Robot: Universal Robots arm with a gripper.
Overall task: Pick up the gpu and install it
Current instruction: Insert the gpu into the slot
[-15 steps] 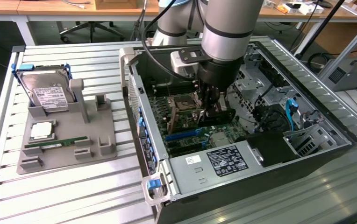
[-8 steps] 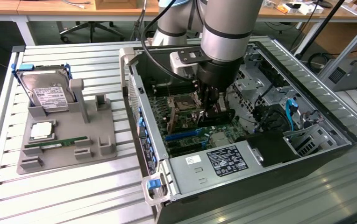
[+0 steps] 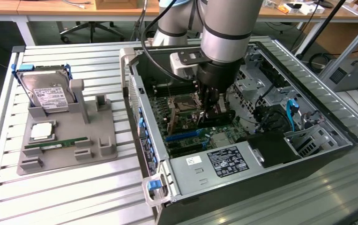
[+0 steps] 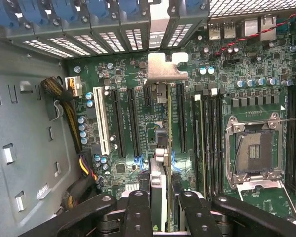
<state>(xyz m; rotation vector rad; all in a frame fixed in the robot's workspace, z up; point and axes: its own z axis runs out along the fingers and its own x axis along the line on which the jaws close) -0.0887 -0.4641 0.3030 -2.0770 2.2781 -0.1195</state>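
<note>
the gripper (image 4: 162,197) is clamped on the gpu (image 4: 159,148), held edge-on above the motherboard (image 4: 222,74) inside the computer case (image 3: 143,117). to seat it well, i'd keep the card upright, its silver bracket (image 4: 166,66) at the rear slot openings, and line its edge squarely over the expansion slot (image 4: 180,118).

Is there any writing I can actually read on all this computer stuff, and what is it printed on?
No text can be read with confidence.
White label on the hard drive: print too small.
Black label on the power supply: white print, unreadable.
Small white sticker beside it: unreadable.
Motherboard markings: too fine.
Stamped mark on the case wall: blurred.
</note>
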